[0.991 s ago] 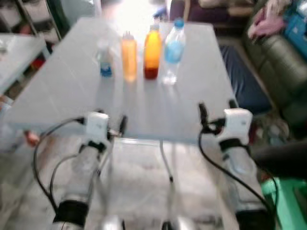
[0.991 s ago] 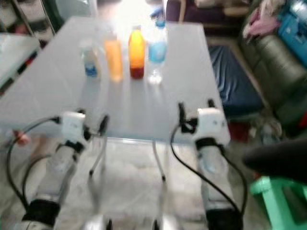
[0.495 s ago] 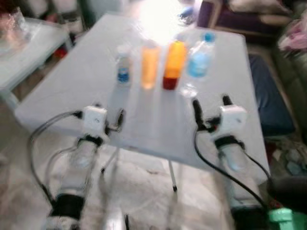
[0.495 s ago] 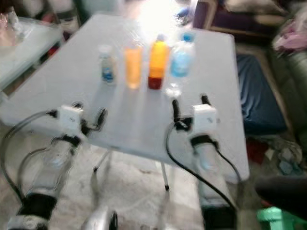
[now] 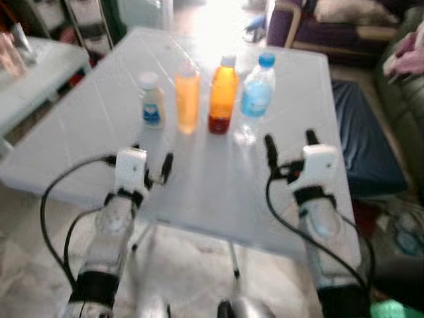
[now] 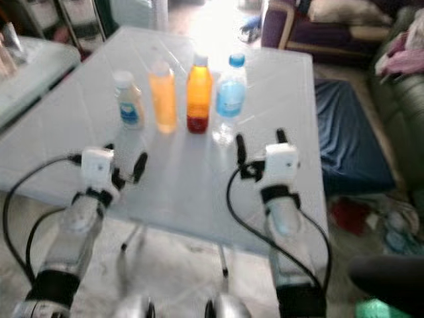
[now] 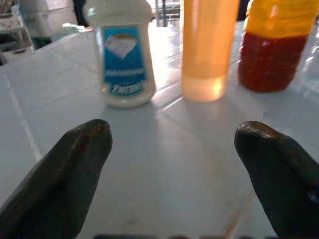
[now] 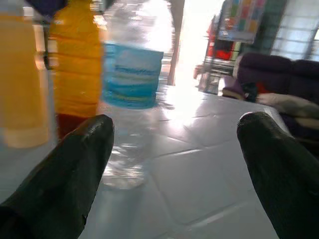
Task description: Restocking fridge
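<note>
Four bottles stand in a row on the pale folding table (image 5: 199, 185): a small white bottle with a blue label (image 5: 152, 101), a light orange drink (image 5: 187, 96), a darker orange bottle with a red base (image 5: 222, 97) and a clear water bottle with a blue cap (image 5: 256, 99). My left gripper (image 5: 151, 158) is open over the table, short of the white bottle (image 7: 122, 55) and the light orange drink (image 7: 207, 47). My right gripper (image 5: 290, 142) is open just short of the water bottle (image 8: 130, 94). Neither holds anything.
A second white table (image 5: 33, 73) stands at the left. A dark sofa (image 5: 397, 99) and a blue cushion (image 5: 364, 132) lie to the right of the table. A green stool (image 5: 391, 310) is at the bottom right. Shelving stands at the far left.
The whole picture has shifted, so the camera moved. The bottles now sit nearer to both grippers. Both grippers stay open and empty.
</note>
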